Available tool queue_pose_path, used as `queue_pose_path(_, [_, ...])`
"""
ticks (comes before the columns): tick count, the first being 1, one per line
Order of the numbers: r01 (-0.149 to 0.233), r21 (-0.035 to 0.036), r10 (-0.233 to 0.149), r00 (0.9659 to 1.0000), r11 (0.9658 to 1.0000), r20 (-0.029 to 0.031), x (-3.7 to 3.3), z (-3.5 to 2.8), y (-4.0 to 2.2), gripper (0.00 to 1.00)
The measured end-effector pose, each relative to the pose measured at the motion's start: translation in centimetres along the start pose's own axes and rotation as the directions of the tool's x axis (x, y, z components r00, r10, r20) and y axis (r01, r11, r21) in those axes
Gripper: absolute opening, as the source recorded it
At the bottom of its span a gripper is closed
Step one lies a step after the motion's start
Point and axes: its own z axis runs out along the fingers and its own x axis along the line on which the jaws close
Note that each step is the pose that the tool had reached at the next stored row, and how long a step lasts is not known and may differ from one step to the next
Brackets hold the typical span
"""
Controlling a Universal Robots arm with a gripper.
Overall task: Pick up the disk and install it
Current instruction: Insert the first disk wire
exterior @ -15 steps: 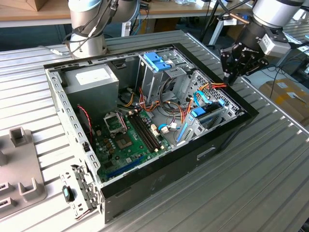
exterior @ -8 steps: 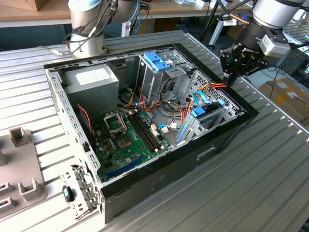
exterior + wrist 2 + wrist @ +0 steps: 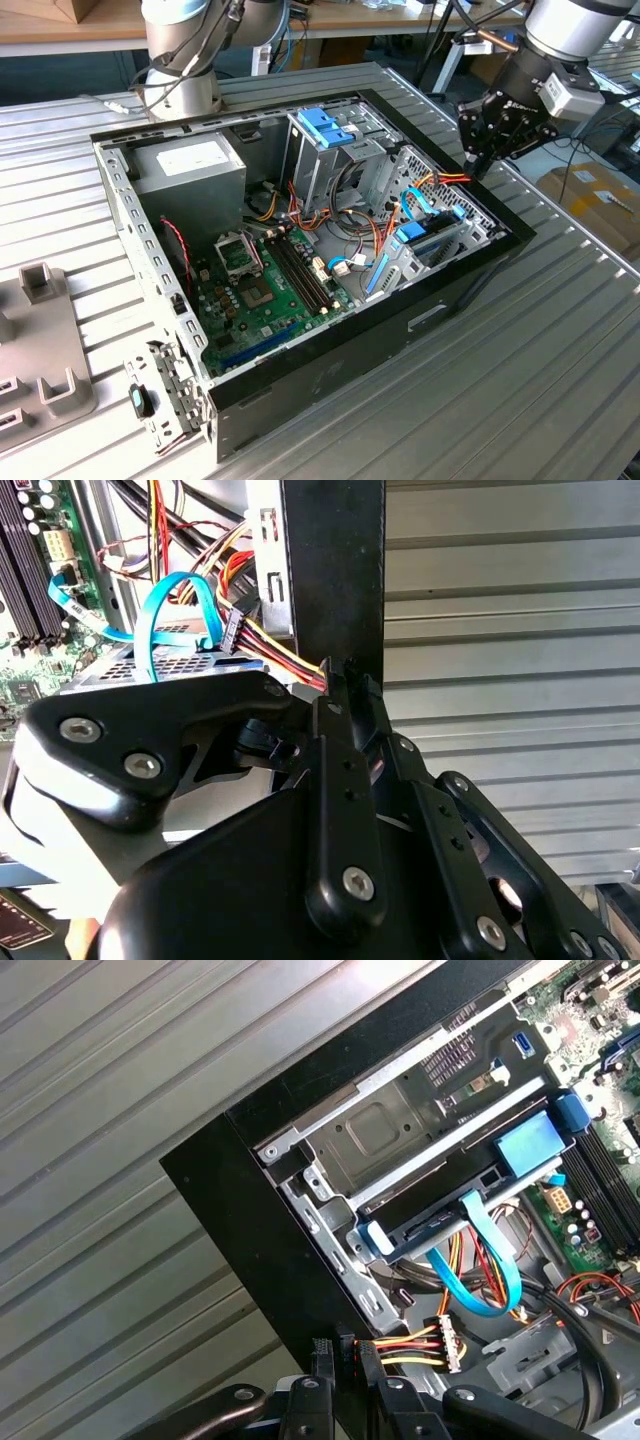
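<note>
A ribbed metal table [image 3: 560, 350] carries an open black computer case [image 3: 330, 365] lying on its side, interior facing up. Inside, a grey power supply box [image 3: 190, 170] sits at the exterior view's far left corner, a green motherboard [image 3: 265, 300] lies along the near side, and a metal cage with a blue handle [image 3: 325, 130] stands upright near the middle. The disk [image 3: 470, 1175] rests in the drive bay against the case's black wall, its blue edge frame and blue label visible in the first wrist view, a light-blue data cable [image 3: 490, 1265] curling from its end. The gripper [image 3: 480, 160] hangs at the case's rim at the exterior view's right, its fingers [image 3: 345, 1355] pressed together on the red, yellow and black power cable [image 3: 410, 1345] just behind its connector.
</note>
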Motion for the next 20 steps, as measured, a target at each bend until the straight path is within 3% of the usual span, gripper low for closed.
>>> queue_pose_path(6, [0.000, 0.0000, 0.000, 1.0000, 1.0000, 0.0000, -0.01, 0.00, 0.01, 0.24])
queue_pose_path(7, [0.000, -0.0001, 0.000, 1.0000, 1.0000, -0.0001, -0.01, 0.00, 0.01, 0.16])
queue_pose_path(12, [0.000, 0.0000, 0.000, 1.0000, 1.0000, 0.0000, -0.02, -0.03, 0.01, 0.16])
queue_pose_path(17, [0.000, 0.0001, 0.000, 1.0000, 1.0000, -0.0003, 0.01, -0.94, -0.04, 0.16])
queue_pose_path(20, [0.000, 0.0003, 0.000, 1.0000, 1.0000, -0.0002, 0.01, -1.05, -0.04, 0.16])
